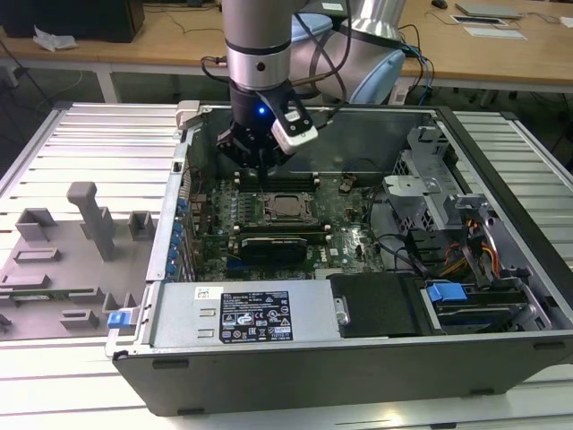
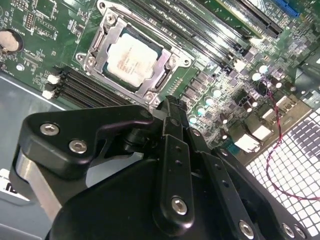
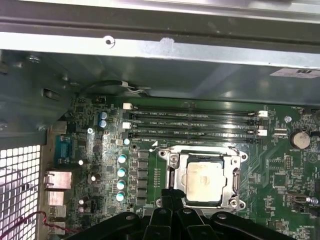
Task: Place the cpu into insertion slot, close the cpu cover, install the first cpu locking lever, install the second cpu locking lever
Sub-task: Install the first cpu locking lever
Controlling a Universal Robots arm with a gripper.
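The small square chip with a pale silvery top, the cpu (image 3: 204,182), lay seated in the black-rimmed insertion slot (image 3: 180,175) near the middle of the green motherboard (image 3: 280,170). The dull-silver framed cpu cover (image 3: 234,175) lay flat around it, so placing and closing looked done. Whether either locking lever was latched could not be told. The black gripper (image 3: 172,192) hung just above the socket's edge, jaws drawn together and empty. Long black memory slots (image 3: 195,122) ran beside the socket, with the grey steel case wall (image 3: 200,75) beyond; nothing blocked access.
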